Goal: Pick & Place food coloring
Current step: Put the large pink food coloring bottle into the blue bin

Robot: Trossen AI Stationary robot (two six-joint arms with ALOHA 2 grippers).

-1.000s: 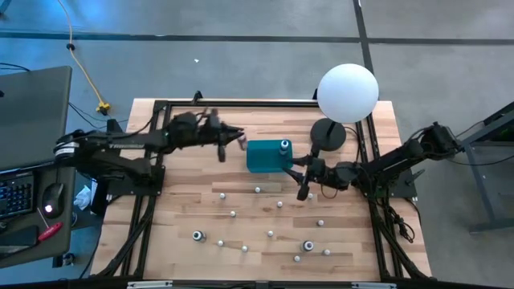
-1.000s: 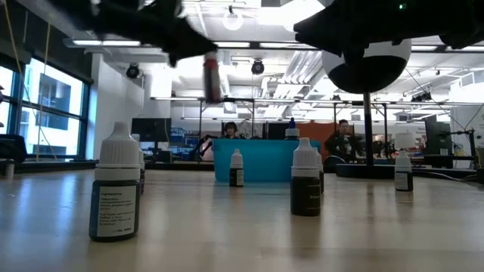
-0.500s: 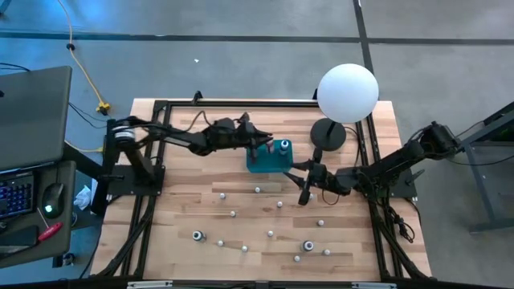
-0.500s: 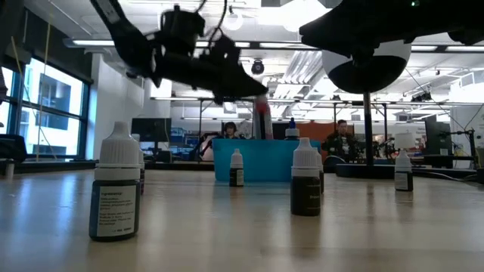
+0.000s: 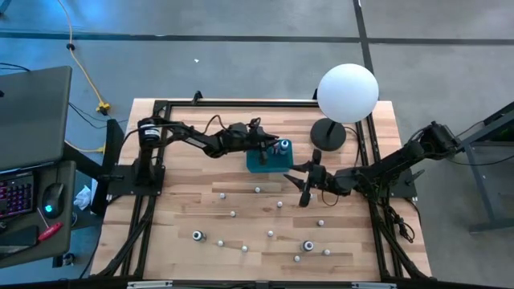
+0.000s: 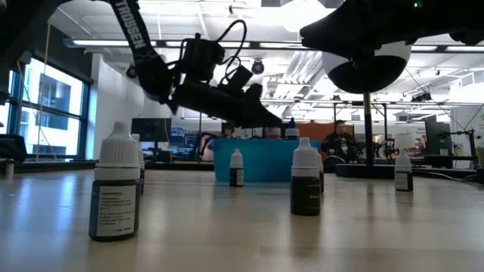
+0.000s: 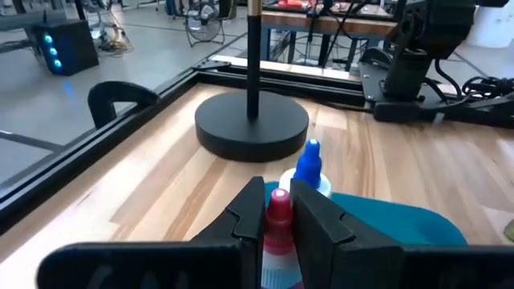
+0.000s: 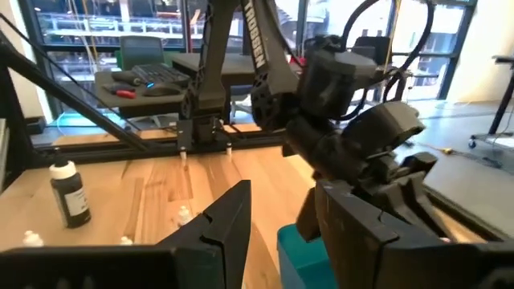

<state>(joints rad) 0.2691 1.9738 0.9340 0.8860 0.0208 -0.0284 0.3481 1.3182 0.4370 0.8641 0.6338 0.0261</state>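
My left gripper [image 5: 266, 148] reaches over the teal box [image 5: 259, 160] and is shut on a pink food coloring bottle with a red tip [image 7: 279, 210]. A second bottle with a blue tip [image 7: 309, 163] stands upright inside the box. In the low view the left gripper [image 6: 266, 119] is just above the box's rim [image 6: 261, 140]. My right gripper [image 5: 303, 189] hovers open next to the box's right side, touching nothing. Several more bottles stand loose on the table, such as one here [image 5: 258, 190] and another here [image 6: 117, 193]. My left gripper pinches the pink bottle between its two fingers [image 7: 246, 218], on its upper body just below the red tip [image 7: 279, 201]. The fingers come nearly level from the table's left. The bottle stands upright in the hold over the box; its lower part is hidden by the fingers.
A white globe lamp [image 5: 348, 94] stands on a black round base [image 5: 328, 135] right of the box, close to both grippers. Loose bottles dot the near half of the table [image 5: 270, 234]. Black frame rails run along the table's edges [image 5: 241, 103].
My left gripper has carried the pink bottle from the table's left toward the right and down, ending over the teal box. It has stayed shut on the bottle. My right gripper has kept almost still.
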